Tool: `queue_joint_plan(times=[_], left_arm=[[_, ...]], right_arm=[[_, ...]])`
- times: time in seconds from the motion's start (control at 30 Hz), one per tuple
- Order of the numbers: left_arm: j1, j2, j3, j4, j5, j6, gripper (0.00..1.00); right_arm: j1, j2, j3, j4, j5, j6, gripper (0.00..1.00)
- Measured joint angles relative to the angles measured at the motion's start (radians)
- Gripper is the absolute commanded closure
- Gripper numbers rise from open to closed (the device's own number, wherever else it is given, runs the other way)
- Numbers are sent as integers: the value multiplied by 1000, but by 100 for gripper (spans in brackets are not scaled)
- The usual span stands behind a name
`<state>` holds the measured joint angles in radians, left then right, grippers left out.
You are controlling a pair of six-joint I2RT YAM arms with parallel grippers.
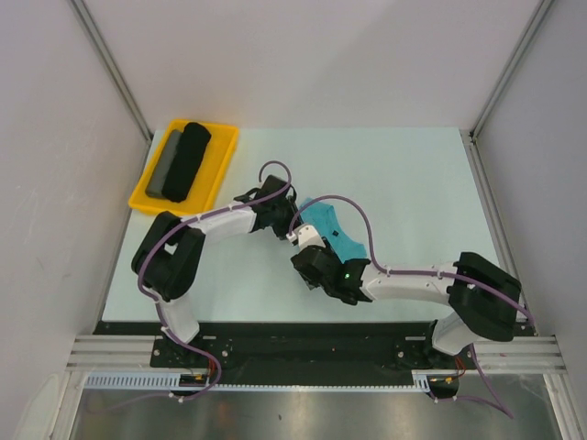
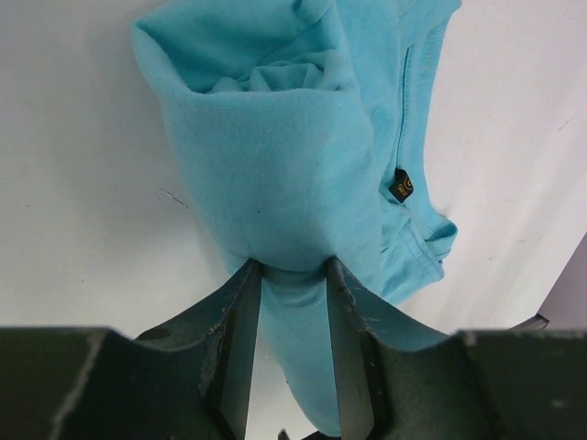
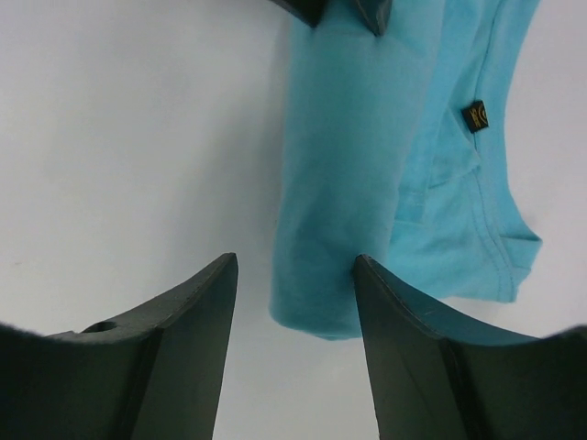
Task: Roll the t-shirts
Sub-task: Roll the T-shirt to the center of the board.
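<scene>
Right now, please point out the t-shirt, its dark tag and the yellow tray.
t-shirt (image 2: 275, 174): left wrist view, rolled middle.
dark tag (image 2: 401, 185): left wrist view, its face.
yellow tray (image 1: 222, 156): top view, right side.

Plain grey walls (image 1: 303, 55) are enclosing a pale desk (image 1: 413, 183); an aluminium rail (image 1: 110, 352) is running along its near edge.

I am looking down at a pale table (image 1: 413, 192): a partly rolled teal t-shirt (image 1: 326, 225) is lying near its middle, and a yellow tray (image 1: 223, 147) is sitting at its far left corner.
</scene>
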<state>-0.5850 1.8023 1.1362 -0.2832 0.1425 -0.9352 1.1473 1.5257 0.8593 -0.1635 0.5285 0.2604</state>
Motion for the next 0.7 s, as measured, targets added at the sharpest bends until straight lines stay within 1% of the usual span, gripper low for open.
queue_joint_plan(times=[0.13,0.23,0.27,0.33,0.37,0.43,0.63,0.7], left_arm=[[0,1,7,-4,2,0,58],[-1,3,13,-6,4,1,54],[-1,3,15,-7,7,1,48],[-1,3,19,-7,16,5,43],[-1,3,20,-6,18,8,39],[-1,3,22,-6,23,14,36],[14,-13,21,-6,53,31,31],[23,-40,10,8,68,39,30]], right_arm=[[-1,43,0,-23,48,-11,38],[-3,68,2,-27,72,-14,38],[-4,76,2,-27,77,-15,38],[-10,93,3,-29,84,-18,36],[-14,100,3,-31,85,-18,36],[-26,110,3,-33,84,-18,35],[-90,120,3,-39,33,-21,35],[-117,119,3,-32,-5,-26,37]])
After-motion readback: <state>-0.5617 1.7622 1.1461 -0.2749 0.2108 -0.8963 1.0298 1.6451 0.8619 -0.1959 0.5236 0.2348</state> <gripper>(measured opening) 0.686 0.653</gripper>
